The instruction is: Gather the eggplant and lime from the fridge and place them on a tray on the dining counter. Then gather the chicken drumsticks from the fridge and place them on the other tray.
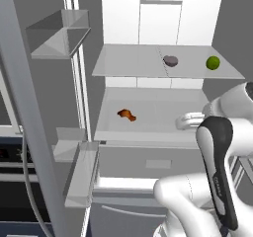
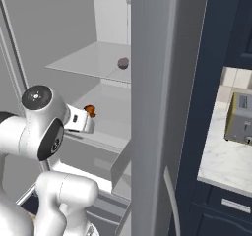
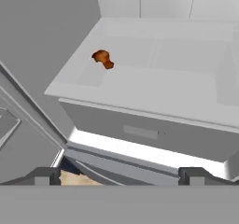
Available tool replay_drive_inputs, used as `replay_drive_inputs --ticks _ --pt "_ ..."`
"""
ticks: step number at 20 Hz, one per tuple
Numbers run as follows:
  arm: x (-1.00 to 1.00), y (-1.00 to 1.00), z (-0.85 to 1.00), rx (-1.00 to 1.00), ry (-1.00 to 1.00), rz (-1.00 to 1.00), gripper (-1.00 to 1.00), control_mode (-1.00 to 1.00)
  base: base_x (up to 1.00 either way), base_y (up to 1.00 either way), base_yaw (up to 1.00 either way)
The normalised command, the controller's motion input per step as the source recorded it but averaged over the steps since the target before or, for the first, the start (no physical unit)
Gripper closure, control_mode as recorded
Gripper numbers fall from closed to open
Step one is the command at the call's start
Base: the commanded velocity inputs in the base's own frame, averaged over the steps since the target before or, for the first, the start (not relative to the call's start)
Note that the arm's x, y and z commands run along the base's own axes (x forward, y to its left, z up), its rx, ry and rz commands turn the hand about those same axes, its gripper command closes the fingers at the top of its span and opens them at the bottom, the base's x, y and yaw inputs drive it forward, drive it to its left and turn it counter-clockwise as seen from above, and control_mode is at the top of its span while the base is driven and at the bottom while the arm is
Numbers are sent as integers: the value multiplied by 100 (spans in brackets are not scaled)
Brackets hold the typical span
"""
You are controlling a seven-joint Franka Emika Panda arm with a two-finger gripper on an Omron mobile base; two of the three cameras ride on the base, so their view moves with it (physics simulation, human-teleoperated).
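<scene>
Hand view first: the fridge (image 3: pixel 140 101) stands open ahead of the gripper (image 3: pixel 119 175), whose fingers are spread as wide as they go and hold nothing. Big white lower shelf (image 3: pixel 177 92) lies ahead and just beyond the fingertips, and on its far left side rests a chicken drumstick (image 3: pixel 102 59), a small orange-brown lump, well apart from the jaws.

Left base view now: the upper shelf (image 1: pixel 133 63) sits above and beyond the hand, carrying the eggplant (image 1: pixel 170 60), a dull purple-grey blob, and further right the lime (image 1: pixel 213 62), bright green. Both are clear of each other and of the gripper, so nothing is gathered yet by the look of it.

By the task order, I judge the eggplant or lime comes first. That calls for lifting the hand to the upper shelf, going in level over the shelf lip, and keeping the jaws wide until they straddle the rounded body, then closing gently so it does not roll.

Hard to read: the right base view has the fridge door (image 2: pixel 157 107) blocking the lime, the eggplant's shape is too small to judge a grip axis, and only one drumstick shows though the task speaks of several.
</scene>
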Motion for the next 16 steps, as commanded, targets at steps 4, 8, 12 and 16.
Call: replay_drive_inputs --ticks 4,8,12,16 --pt "50 33 -24 0 0 0 -100 -100 0 0 0" --pt "69 41 -21 0 0 0 -100 -100 0 0 0" --pt "61 24 -29 0 3 4 -100 -100 0 0 0" --pt "21 22 -27 -3 11 7 -100 -100 0 0 0"
